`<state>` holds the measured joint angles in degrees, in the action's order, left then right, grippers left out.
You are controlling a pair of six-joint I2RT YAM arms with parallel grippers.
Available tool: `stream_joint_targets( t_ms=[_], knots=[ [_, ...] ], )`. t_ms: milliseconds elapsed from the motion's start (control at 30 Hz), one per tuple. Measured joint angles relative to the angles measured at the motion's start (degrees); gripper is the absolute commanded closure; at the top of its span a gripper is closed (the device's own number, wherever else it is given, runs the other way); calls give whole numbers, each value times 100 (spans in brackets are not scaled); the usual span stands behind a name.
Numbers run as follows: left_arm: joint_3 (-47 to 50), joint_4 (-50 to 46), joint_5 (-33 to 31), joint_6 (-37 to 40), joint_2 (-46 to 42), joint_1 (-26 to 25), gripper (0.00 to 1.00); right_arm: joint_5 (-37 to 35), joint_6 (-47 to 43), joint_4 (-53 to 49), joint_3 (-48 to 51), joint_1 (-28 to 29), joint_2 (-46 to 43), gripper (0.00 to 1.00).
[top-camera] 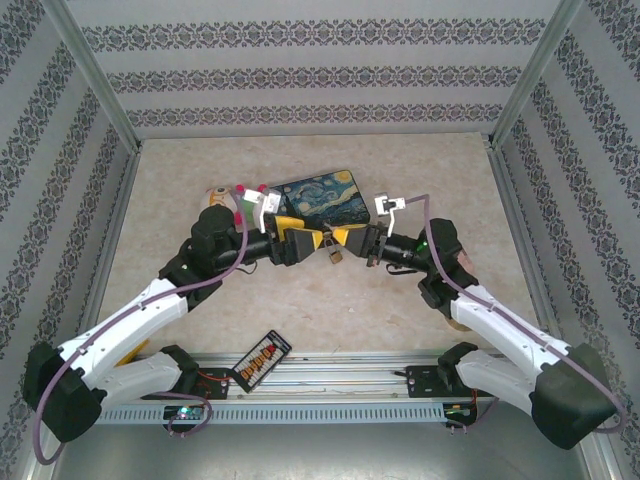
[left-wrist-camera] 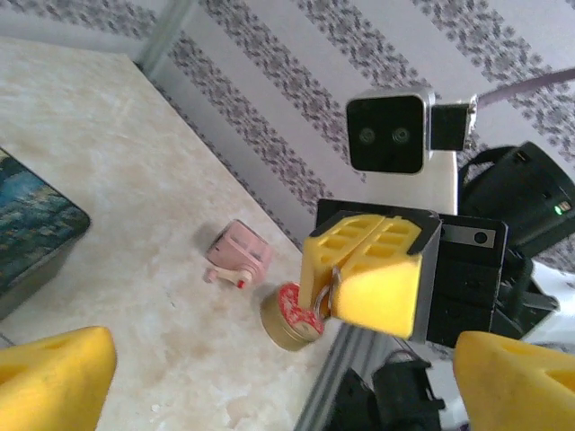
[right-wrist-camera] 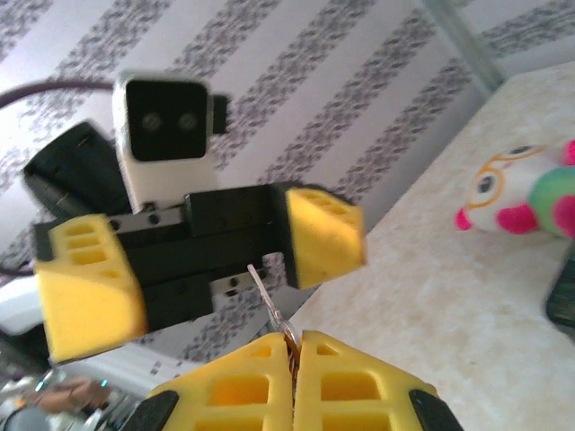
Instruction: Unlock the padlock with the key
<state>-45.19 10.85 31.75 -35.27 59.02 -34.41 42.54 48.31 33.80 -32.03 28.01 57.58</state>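
Right pincer [right-wrist-camera: 292, 359] is clamped fully closed, its two blocky yellow fingers with hollow moulded cells pressed flat together. From the seam between them sticks the key [right-wrist-camera: 266, 292], a thin, flat, silvery strip with a small wire ring at its base. Left pincer [right-wrist-camera: 211, 269] faces it tip to tip, its matching yellow fingers spread wide on a black body and gripping nothing. Seen from above, the two pincers meet near the middle of the table [top-camera: 180, 290], a matte beige surface with a marbled pattern. The padlock [top-camera: 336, 256] is a tiny brass-coloured block just at 6 o'clock from the meeting tips. Whether it hangs or lies on the table cannot be told. At 12 o'clock from the tips lies a flat rectangular tin [top-camera: 315, 198] with rounded corners, printed with swirling blue and yellow. At 9 o'clock from the tin sits a soft, rounded plush toy [top-camera: 222, 200] with pink tufts. The left wrist view shows a small pink boxy toy [left-wrist-camera: 238, 256] and, just at 5 o'clock from it, a squat tan disc [left-wrist-camera: 292, 316] with a red face. Walls [top-camera: 320, 80] carry grey striped wallpaper with an ornate pattern.
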Motion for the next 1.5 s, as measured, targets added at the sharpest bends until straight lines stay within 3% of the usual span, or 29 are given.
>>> stream_joint_targets(
  t_ms=[267,400,600,867,1300,1500],
  knots=[
    [450,205,-1558,-37,-638,-85,1,-726,-142,-1790,2,-444,-439,100],
    [446,162,-2538,37,-407,-627,1,-1158,-533,-3101,-170,-455,-564,100],
    [376,-127,-4098,-28,708,-1523,1,-1825,-1045,-4500,-367,-485,-728,100],
    [114,-188,-5563,-684,2540,-2048,1,-2201,-1340,-5335,-372,-890,-638,100],
    [-1123,-369,-6457,-1521,4579,-2146,1,-2282,-1408,-5506,-315,-1460,-492,100],
    [-1825,-807,-6540,-1818,5187,-2135,3,-2280,-1405,-5506,-317,-1615,-492,100]
  ],
)
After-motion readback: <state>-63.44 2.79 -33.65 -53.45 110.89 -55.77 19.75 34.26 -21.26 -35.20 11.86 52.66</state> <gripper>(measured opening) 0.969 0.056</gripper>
